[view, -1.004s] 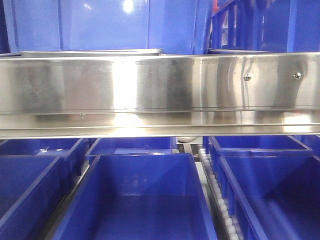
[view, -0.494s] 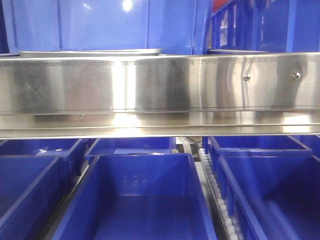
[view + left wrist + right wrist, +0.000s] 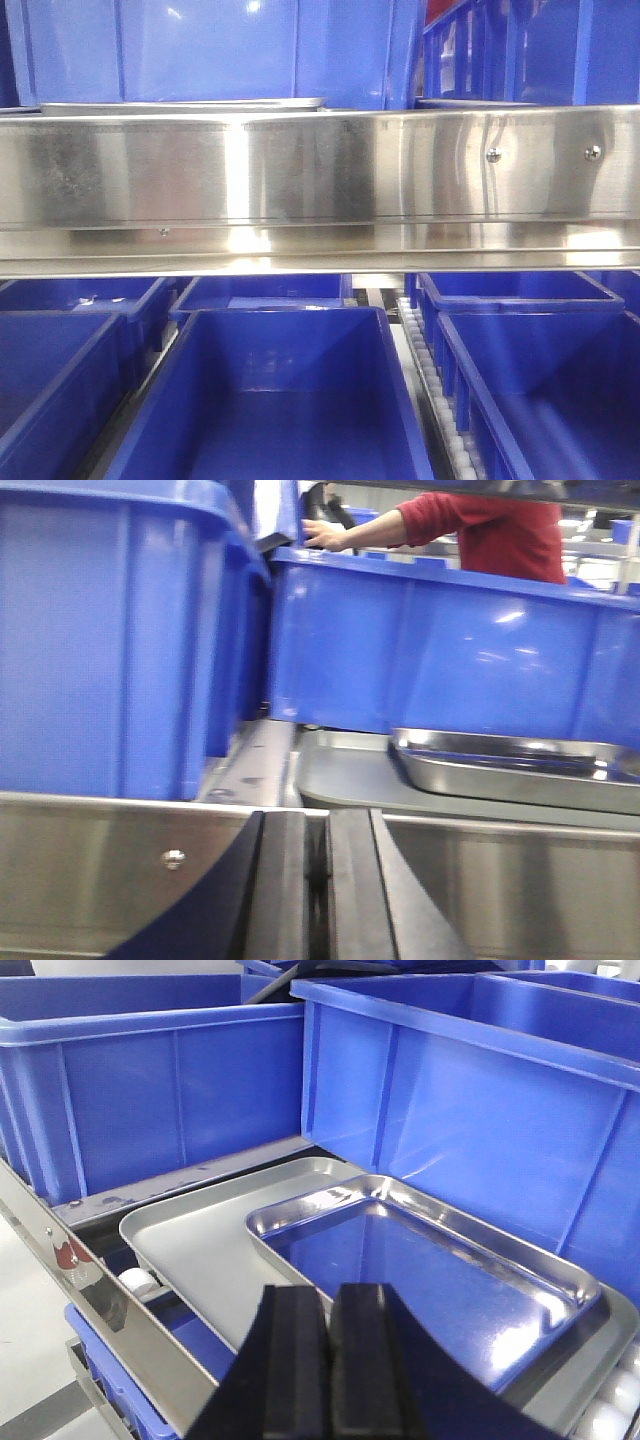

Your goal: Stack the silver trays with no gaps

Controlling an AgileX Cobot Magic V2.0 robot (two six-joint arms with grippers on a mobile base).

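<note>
Left to right: the left gripper (image 3: 318,880) holds its black fingers (image 3: 280,880) pressed together, empty, at a steel rail (image 3: 120,880) before blue bins (image 3: 120,640). The polished silver tray (image 3: 420,1260) lies nested on a larger matte grey tray (image 3: 200,1240) beside tall bins. The right gripper (image 3: 330,1360), fingers likewise closed on nothing, hovers at the trays' near edge.

Only the glare on the blue bin (image 3: 210,50) above the steel rail (image 3: 320,190) has dimmed
</note>
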